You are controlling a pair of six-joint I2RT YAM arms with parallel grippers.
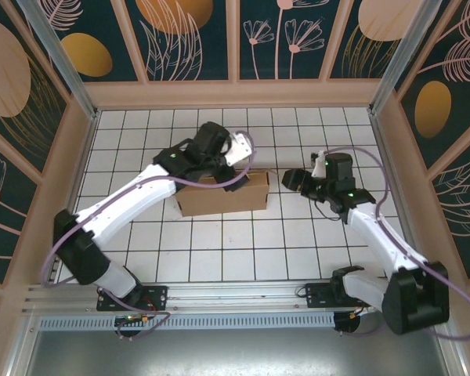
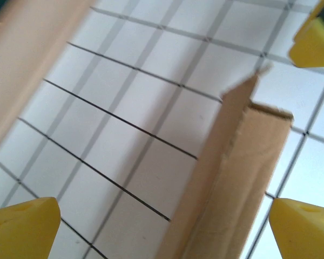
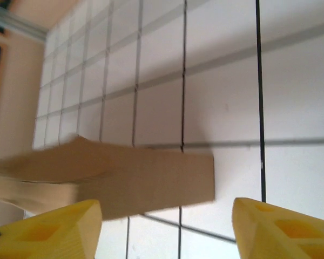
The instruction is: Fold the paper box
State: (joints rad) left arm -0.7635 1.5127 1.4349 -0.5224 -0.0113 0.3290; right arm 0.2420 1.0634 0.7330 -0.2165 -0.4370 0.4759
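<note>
Overhead, left hand (image 2: 163, 229) hangs open above paper box (image 1: 222, 196), right hand (image 1: 291, 178) alongside

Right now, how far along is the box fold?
Done: the paper box stands as a shallow rectangular box, walls up. In hand: nothing gripped; left fingers spread wide either side of a wall end, right fingers open just short of the end nearest that arm. Left: that wall's edge looks loose in the left wrist view, so probably tucking and closing.

the paper box (image 1: 223, 197) stands mid-table, the left arm (image 1: 133, 200) slanting over its left end. the right gripper (image 1: 291, 179) crowds its right end; near tiles (image 1: 235, 258) lie open.
</note>
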